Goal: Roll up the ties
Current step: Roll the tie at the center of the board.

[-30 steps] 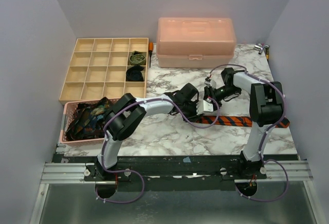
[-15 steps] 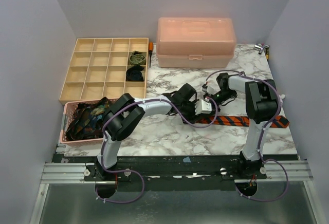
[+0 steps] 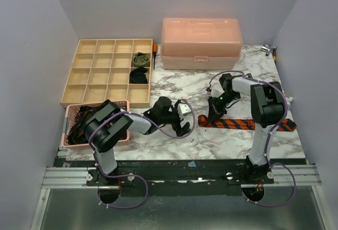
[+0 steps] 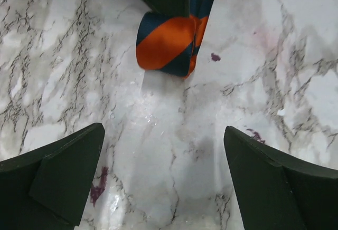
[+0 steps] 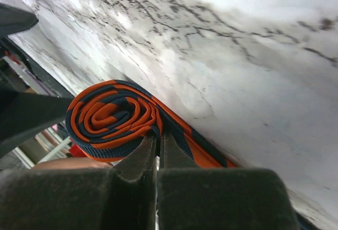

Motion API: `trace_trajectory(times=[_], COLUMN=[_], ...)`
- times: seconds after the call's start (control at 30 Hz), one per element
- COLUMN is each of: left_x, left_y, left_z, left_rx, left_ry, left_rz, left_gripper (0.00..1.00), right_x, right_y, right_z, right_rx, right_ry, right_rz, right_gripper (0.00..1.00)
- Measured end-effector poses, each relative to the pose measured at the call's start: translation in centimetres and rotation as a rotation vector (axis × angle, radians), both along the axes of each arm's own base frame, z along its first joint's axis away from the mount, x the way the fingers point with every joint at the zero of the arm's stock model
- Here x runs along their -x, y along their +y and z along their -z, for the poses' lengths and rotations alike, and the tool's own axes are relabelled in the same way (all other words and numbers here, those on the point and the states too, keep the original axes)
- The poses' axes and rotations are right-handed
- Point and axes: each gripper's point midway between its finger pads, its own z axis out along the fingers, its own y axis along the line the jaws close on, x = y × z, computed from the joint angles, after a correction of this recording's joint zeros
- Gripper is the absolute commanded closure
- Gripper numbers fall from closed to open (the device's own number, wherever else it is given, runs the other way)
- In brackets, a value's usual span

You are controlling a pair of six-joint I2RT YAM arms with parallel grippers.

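Observation:
An orange-and-navy striped tie (image 3: 248, 124) lies flat across the right of the marble table, its left end wound into a roll (image 5: 113, 116). My right gripper (image 5: 157, 137) is shut, its tips pinching the fabric where the roll meets the flat strip; from above, the right gripper (image 3: 211, 116) sits at the tie's left end. Well to the left of the roll, my left gripper (image 3: 182, 117) is open over bare marble. In the left wrist view its wide-apart fingers (image 4: 58, 177) hold nothing, and the roll (image 4: 166, 42) lies ahead of them.
A tan compartment tray (image 3: 95, 74) at the back left holds an olive rolled tie (image 3: 140, 59) and a black one (image 3: 139, 75). A pink basket (image 3: 67, 135) of loose dark ties (image 3: 84, 119) sits at the front left. A pink lidded box (image 3: 200, 42) stands at the back.
My left gripper opened, let go of the roll and drew back to the left. My right gripper closed at the roll and stays there.

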Motion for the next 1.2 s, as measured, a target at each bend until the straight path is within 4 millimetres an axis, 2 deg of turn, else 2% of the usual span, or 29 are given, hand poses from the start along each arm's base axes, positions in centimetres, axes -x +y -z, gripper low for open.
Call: trace_trajectory(times=[0.1,0.2,0.23,0.33,0.5,0.57,0.77,0.83,0.9,1.0,1.2], left_x=[0.5,-0.6,-0.6,-0.3,0.6,0.5,-1.9,-2.1,-2.1,-2.0,-1.5], left_y=[-0.7,-2.7,-2.9,-3.5,-5.6,-6.4,-8.6,-9.1,-9.2,-9.2,-9.0], left_z=[-1.0,-3.5,-3.8,-2.8,0.2,0.3,-1.3,-1.2,-1.1,-1.0,-0.6], left_rx=[0.076,0.221,0.257,0.305,0.326,0.345,0.431,0.443,0.451,0.460,0.450], left_ry=[0.045,0.018,0.003,-0.009,0.010,-0.001,-0.074,-0.076,-0.069,-0.069,-0.084], left_rz=[0.001,0.015,0.019,0.030,0.064,0.073,0.054,0.056,0.056,0.057,0.059], left_gripper=[0.01,0.02,0.03,0.11,0.30,0.34,0.51,0.55,0.55,0.49,0.48], right_x=[0.3,0.6,0.6,0.6,0.6,0.6,0.6,0.6,0.6,0.6,0.7], right_y=[0.4,0.7,0.7,0.7,0.7,0.7,0.7,0.7,0.6,0.6,0.6], right_z=[0.0,0.0,0.0,0.0,0.1,0.1,0.2,0.2,0.2,0.2,0.3], right_rx=[0.028,0.042,0.044,0.044,0.047,0.047,0.050,0.052,0.054,0.055,0.055], right_ry=[-0.017,-0.023,-0.023,-0.021,-0.012,-0.010,-0.006,-0.001,0.003,0.005,0.008], right_rz=[-0.035,-0.053,-0.053,-0.053,-0.047,-0.047,-0.044,-0.039,-0.034,-0.031,-0.030], right_gripper=[1.00,1.00,1.00,1.00,1.00,1.00,1.00,1.00,1.00,1.00,1.00])
